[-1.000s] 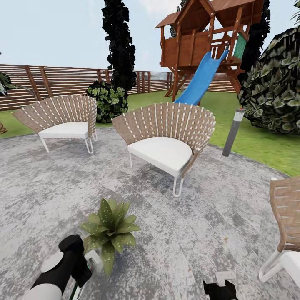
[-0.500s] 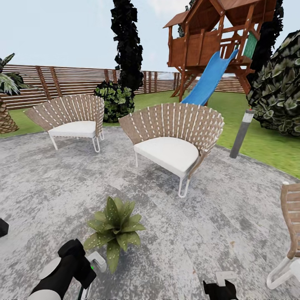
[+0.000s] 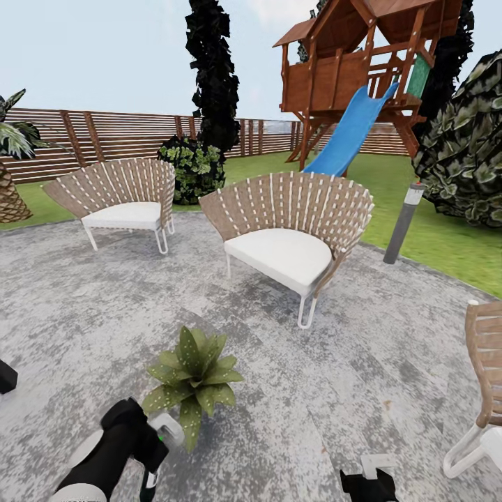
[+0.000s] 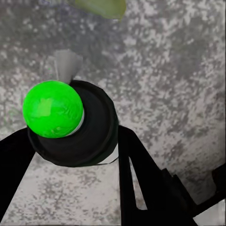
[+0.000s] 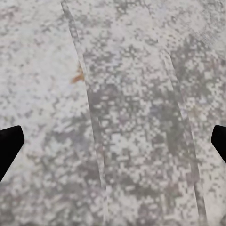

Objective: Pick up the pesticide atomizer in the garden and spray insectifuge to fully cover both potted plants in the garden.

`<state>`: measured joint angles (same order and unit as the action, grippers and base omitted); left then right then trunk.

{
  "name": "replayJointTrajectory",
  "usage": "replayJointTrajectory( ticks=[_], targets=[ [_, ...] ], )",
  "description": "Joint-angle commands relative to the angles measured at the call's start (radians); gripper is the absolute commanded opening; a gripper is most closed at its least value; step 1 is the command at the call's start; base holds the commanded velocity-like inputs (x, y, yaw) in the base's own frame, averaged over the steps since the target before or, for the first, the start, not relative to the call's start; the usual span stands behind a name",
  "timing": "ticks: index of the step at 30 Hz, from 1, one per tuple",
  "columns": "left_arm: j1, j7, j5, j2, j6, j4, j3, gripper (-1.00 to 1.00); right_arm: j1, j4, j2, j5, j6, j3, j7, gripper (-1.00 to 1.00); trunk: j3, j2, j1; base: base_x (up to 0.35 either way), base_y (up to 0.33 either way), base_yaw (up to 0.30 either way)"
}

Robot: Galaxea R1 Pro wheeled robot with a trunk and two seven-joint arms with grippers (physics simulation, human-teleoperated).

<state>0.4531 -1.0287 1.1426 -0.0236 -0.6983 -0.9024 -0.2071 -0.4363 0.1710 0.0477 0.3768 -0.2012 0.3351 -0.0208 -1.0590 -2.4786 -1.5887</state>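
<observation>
The potted plant (image 3: 193,382) stands on the patio (image 3: 335,390), in front of two chairs (image 3: 287,233). The left gripper (image 3: 155,446) is just before it. A bollard lamp (image 3: 404,222) stands right, on the lawn (image 3: 446,244).

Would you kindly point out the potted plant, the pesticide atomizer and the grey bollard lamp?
potted plant (image 3: 194,385): head view, centre of the leaf rosette.
pesticide atomizer (image 4: 70,123): left wrist view, dark rounded body under the green cap.
bollard lamp (image 3: 404,224): head view, middle of the post.

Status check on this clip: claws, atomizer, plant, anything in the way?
Left claw shut on pesticide atomizer, just short of potted plant. Right claw open over bare patio. Nothing between atomizer and plant.
</observation>
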Motion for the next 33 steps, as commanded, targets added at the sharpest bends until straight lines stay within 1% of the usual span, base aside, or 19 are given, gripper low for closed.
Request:
replayJointTrajectory(
  ticks=[1, 3, 4, 6, 9, 10, 12, 13, 14, 17, 19, 20, 22, 24, 25, 27, 28, 30, 33],
  targets=[
    [0.003, -0.01, -0.018, -0.004, -0.005, -0.002, -0.003, -1.0, -0.001, -0.002, 0.0, 0.011, -0.004, 0.007, -0.002, 1.0, -0.001, 0.0, 0.0, 0.0, 0.0, 0.0],
    [0.014, -0.014, -0.086, -0.011, -0.014, -0.002, 0.001, -1.0, -0.001, -0.002, 0.0, 0.011, -0.004, 0.007, -0.002, 1.0, -0.001, 0.0, 0.0, 0.0, 0.0, 0.0],
    [0.017, -0.015, -0.096, -0.014, -0.018, -0.002, 0.002, -1.0, -0.001, -0.002, 0.0, 0.011, -0.004, 0.007, -0.002, 1.0, -0.001, 0.0, 0.0, 0.0, 0.0, 0.0],
    [0.047, -0.036, -0.106, -0.018, -0.022, -0.002, 0.005, -1.0, -0.001, -0.002, 0.0, 0.011, -0.004, 0.007, -0.002, 1.0, -0.001, 0.0, 0.0, 0.0, 0.0, 0.0],
    [0.118, -0.114, -0.097, -0.013, -0.051, 0.01, 0.023, -1.0, -0.001, -0.002, 0.0, 0.01, -0.004, 0.007, -0.002, 1.0, -0.001, 0.0, 0.0, 0.0, 0.0, 0.0],
    [0.138, -0.147, -0.084, -0.01, -0.09, 0.012, 0.036, -1.0, -0.001, -0.002, 0.0, 0.011, -0.004, 0.007, -0.002, 1.0, -0.001, 0.0, 0.0, 0.0, 0.0, 0.0],
    [0.154, -0.175, -0.065, -0.007, -0.144, 0.009, 0.057, -1.0, -0.001, -0.002, 0.0, 0.011, -0.004, 0.007, -0.002, 1.0, -0.001, 0.0, 0.0, 0.0, 0.0, 0.0],
    [0.166, -0.189, -0.05, -0.002, -0.173, 0.004, 0.077, -1.0, -0.001, -0.002, 0.0, 0.011, -0.004, 0.007, -0.002, 1.0, -0.001, 0.0, 0.0, 0.0, 0.0, 0.0],
    [0.172, -0.197, -0.045, 0.0, -0.179, 0.006, 0.083, -1.0, -0.001, -0.002, 0.0, 0.011, -0.004, 0.007, -0.002, 1.0, -0.001, 0.0, 0.0, 0.0, 0.0, 0.0],
    [0.199, -0.263, -0.022, 0.018, -0.187, 0.011, 0.093, -1.0, -0.001, -0.002, 0.0, 0.011, -0.004, 0.007, -0.002, 1.0, -0.001, 0.0, 0.0, 0.0, 0.0, 0.0],
    [0.217, -0.346, 0.016, 0.04, -0.188, 0.012, 0.103, -1.0, -0.001, -0.002, 0.0, 0.011, -0.004, 0.007, -0.002, 1.0, -0.001, 0.0, 0.0, 0.0, 0.0, 0.0],
    [0.23, -0.403, 0.073, 0.052, -0.187, 0.012, 0.115, -1.0, -0.001, -0.002, 0.0, 0.011, -0.004, 0.007, -0.002, 1.0, -0.001, 0.0, 0.0, 0.0, 0.0, 0.0],
    [0.239, -0.475, 0.147, 0.066, -0.187, 0.008, 0.12, -1.0, -0.001, -0.002, 0.0, 0.011, -0.004, 0.007, -0.002, 1.0, -0.001, 0.0, 0.0, 0.0, 0.0, 0.0],
    [0.242, -0.536, 0.19, 0.076, -0.186, 0.005, 0.122, -1.0, -0.001, -0.002, 0.001, 0.012, -0.005, 0.007, -0.002, 1.0, -0.001, 0.0, 0.0, 0.0, 0.0, 0.0],
    [0.242, -0.542, 0.211, 0.082, -0.184, 0.004, 0.123, -1.0, -0.001, -0.001, 0.002, 0.012, -0.005, 0.007, -0.002, 1.0, -0.001, 0.0, 0.0, 0.0, 0.0, 0.0],
    [0.242, -0.542, 0.225, 0.097, -0.182, 0.004, 0.123, -1.0, -0.001, -0.001, 0.011, 0.013, -0.005, 0.007, -0.002, 1.0, -0.001, 0.0, 0.0, 0.0, 0.0, 0.0],
    [0.242, -0.542, 0.224, 0.116, -0.178, 0.007, 0.123, -1.0, -0.001, -0.001, 0.018, 0.013, -0.006, 0.007, -0.002, 1.0, -0.001, 0.0, 0.0, 0.0, 0.0, 0.0],
    [0.243, -0.542, 0.226, 0.122, -0.175, 0.011, 0.124, -1.0, -0.001, -0.001, 0.02, 0.013, -0.006, 0.007, -0.002, 1.0, -0.001, 0.0, 0.0, 0.0, 0.0, 0.0],
    [0.245, -0.542, 0.228, 0.12, -0.175, 0.012, 0.124, -1.0, -0.001, -0.001, 0.021, 0.013, -0.005, 0.007, -0.002, 1.0, -0.001, 0.0, 0.0, 0.0, 0.0, 0.0]
  ],
)
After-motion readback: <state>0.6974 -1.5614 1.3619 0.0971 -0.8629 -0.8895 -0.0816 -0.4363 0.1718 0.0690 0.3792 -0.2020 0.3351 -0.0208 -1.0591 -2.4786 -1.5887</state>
